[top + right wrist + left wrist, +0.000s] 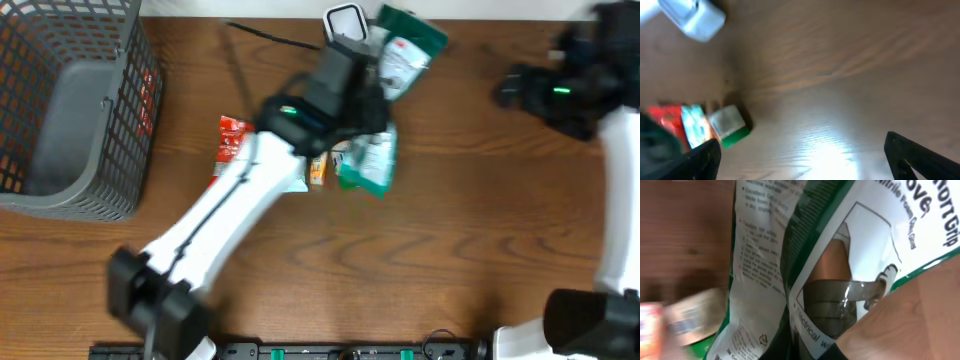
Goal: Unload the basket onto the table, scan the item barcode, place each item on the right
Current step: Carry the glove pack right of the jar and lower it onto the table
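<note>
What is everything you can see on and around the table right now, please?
table: one, brown wood, under everything
basket: one, grey mesh, far left
scanner: one, white with a black cable, far edge at centre
glove packet: one, green and white, raised beside the scanner
red packet: one, red and white, left of the left arm
orange item: one, small, mid-table, partly hidden
left hand: one, black, shut on the glove packet
right hand: one, black, open and empty, far right
</note>
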### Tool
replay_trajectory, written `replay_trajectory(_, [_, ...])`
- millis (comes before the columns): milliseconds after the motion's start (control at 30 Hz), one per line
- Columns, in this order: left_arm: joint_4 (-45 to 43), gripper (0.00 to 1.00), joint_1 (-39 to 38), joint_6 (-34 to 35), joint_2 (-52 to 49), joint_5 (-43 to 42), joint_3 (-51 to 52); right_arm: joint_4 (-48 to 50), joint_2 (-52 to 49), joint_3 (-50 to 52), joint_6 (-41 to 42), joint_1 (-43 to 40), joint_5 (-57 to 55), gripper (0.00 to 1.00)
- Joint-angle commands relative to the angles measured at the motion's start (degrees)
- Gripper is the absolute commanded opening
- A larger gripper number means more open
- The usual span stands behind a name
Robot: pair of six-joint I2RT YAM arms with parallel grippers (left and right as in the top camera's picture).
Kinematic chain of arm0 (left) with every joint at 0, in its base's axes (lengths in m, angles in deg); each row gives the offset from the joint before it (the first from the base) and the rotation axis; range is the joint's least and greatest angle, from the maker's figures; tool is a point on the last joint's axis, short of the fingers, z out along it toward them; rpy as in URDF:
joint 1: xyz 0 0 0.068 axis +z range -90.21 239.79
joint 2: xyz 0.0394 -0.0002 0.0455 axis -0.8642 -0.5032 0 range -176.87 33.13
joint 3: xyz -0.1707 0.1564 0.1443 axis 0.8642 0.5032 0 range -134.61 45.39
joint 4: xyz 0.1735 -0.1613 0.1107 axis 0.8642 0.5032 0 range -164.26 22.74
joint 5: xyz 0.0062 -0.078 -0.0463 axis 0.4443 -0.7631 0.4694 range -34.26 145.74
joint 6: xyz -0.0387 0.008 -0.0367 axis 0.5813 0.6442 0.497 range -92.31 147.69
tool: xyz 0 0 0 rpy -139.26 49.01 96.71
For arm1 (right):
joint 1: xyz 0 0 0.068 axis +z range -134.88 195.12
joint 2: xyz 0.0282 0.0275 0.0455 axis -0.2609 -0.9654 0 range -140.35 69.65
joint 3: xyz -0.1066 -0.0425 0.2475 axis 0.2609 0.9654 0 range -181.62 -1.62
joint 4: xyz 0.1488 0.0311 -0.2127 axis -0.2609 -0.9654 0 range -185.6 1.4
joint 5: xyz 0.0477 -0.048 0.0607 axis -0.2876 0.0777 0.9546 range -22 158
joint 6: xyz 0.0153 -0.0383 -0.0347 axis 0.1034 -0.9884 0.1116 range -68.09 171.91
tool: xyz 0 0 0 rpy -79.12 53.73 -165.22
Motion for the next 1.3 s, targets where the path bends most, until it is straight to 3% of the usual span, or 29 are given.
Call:
replay_trajectory(0, [-4.46, 0.07, -4.66, 10.47, -5.07, 8.07, -0.2, -2.62, 2.21, -1.57, -0.57, -7.19, 7.39, 0.99])
replay_trajectory(233, [-16.92, 0.07, -10.95, 13.09, -15.91, 15.45, -0.2, -6.27, 1.86, -0.31, -2.97, -15.34, 7.34, 0.99])
replay_trajectory(367, [-17.25, 0.07, -12.22, 14.93, -19.52, 20.68, -0.2, -6.51, 1.84, 0.24, -2.95, -15.04, 7.34, 0.99])
replay_trajectory(567, [-17.07, 0.07, -12.2, 14.93, -21.49, 20.7, -0.2, -6.47, 1.84, 0.31, -2.95, -13.79, 7.32, 0.99])
replay_trajectory(633, [-17.11, 0.17, -12.22, 14.93, -21.49, 20.68, -0.2, -6.56, 1.84, 0.31, -2.95, -13.44, 7.32, 0.99])
replay_trajectory(733, [-17.51, 0.56, -12.15, 14.91, -21.49, 20.68, -0.22, -6.64, 1.84, 0.33, -2.97, -13.18, 7.28, 0.99])
replay_trajectory(800, [-17.62, 0.7, -12.15, 14.49, -21.4, 20.61, -0.46, -6.69, 1.84, 0.33, -2.97, -13.14, 7.28, 0.99])
replay_trajectory(900, [-18.03, 0.75, -12.15, 10.62, -20.48, 19.12, -1.25, -6.73, 1.84, 0.33, -2.99, -13.14, 6.84, 0.99])
replay_trajectory(1100, [-17.42, 0.73, -12.15, -0.87, -13.84, 18.93, -2.03, -6.6, 1.84, 0.33, -2.93, -13.16, 6.88, 0.99])
replay_trajectory(1267, [-6.16, 0.71, -11.74, -13.77, -5.84, 18.97, -2.03, -8.04, 1.81, 0.72, -3.82, -12.52, 7.08, 0.99])
